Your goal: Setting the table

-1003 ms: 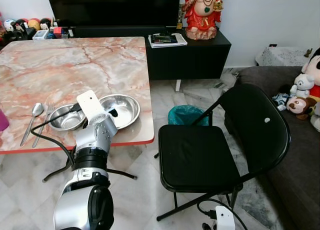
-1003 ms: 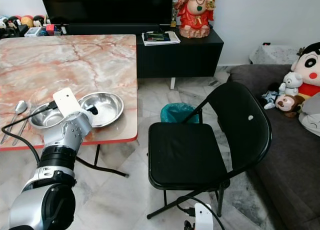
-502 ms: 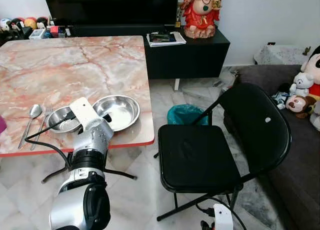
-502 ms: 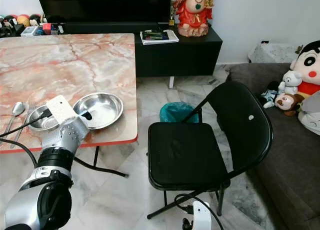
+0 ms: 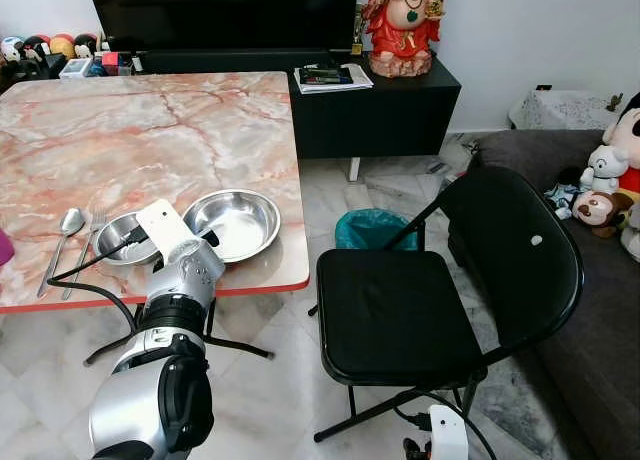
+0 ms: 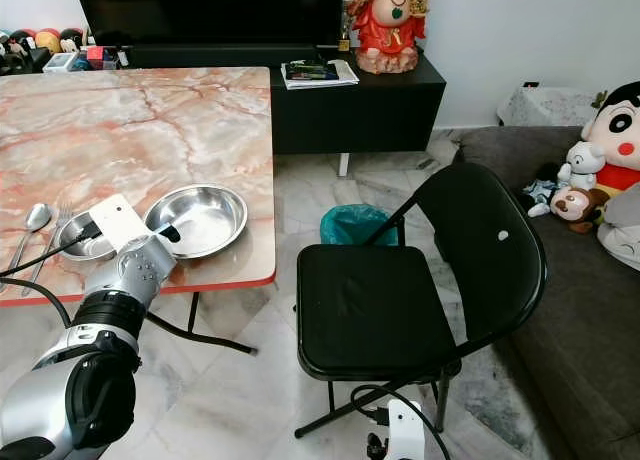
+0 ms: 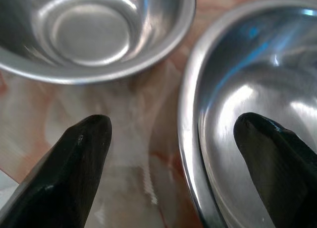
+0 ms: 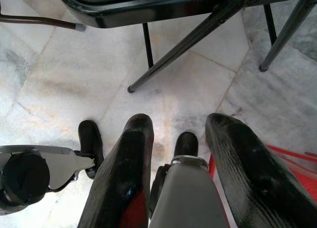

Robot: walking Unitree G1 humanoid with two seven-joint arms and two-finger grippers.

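- While the left end effector [image 7: 173, 153] sits at the near edge of the marble desk [image 5: 120, 140], its fingers are spread apart, straddling the rim of the steel plate [image 5: 235, 223].
- Small steel bowl [image 5: 128, 236] just beside plate; spoon [image 5: 62, 242] and fork [image 5: 84, 246] beside bowl.
- Right end effector [image 8: 181, 188] hangs over the floor, fingers apart.

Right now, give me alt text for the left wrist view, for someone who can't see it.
The open left gripper straddles the rim of a wide steel plate, one finger inside it, the other over the marble table. A smaller steel bowl sits beside the plate.
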